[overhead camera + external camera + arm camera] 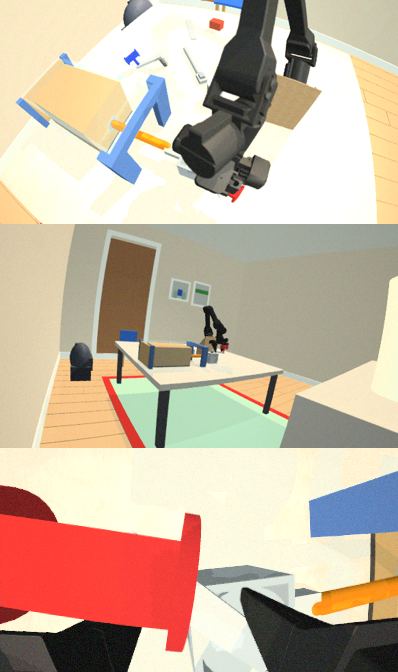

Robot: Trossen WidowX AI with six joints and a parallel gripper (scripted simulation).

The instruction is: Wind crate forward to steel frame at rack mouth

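Observation:
The crate (80, 99) (171, 355) sits flat inside the clear-panelled cubby, its front short of the blue steel frame (131, 130) (204, 357) (355, 510). An orange strap piece (152, 139) (355, 595) runs from the crate's front under the frame toward the grey winch (186, 169) (213, 358) (272, 590). My gripper (226, 192) (219, 347) (195, 594) is open at the winch handle, beside the winch. The handle's red spool-shaped grip (236, 194) (224, 347) (100, 570) stands beside the fingers. The square key and the winch hole are hidden.
A blue-gripped piece (133, 57), a grey bent tool (148, 62), a long grey tool (193, 63), a pale flat bar (191, 29) and a red block (216, 24) lie on the bench. A brown board (294, 102) stands behind the arm.

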